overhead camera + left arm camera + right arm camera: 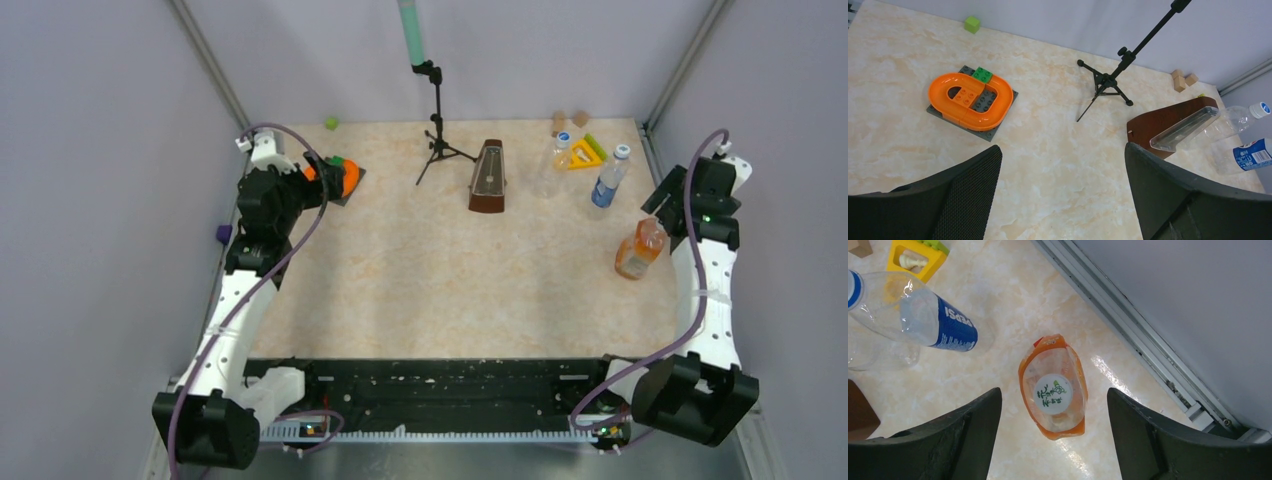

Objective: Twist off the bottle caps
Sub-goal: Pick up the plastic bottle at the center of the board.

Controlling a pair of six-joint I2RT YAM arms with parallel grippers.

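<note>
Spread, empty jaws are shown by the left gripper and right gripper; the latter is held directly above the orange bottle, its white cap screwed on. Farther back, the blue-label bottle and clear bottle are seen upright.

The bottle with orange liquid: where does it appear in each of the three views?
Top external: orange bottle at the right, mid-height.
Left wrist: not in it.
Right wrist: centre, seen from above.
Shared landmark: the blue-label bottle.
</note>
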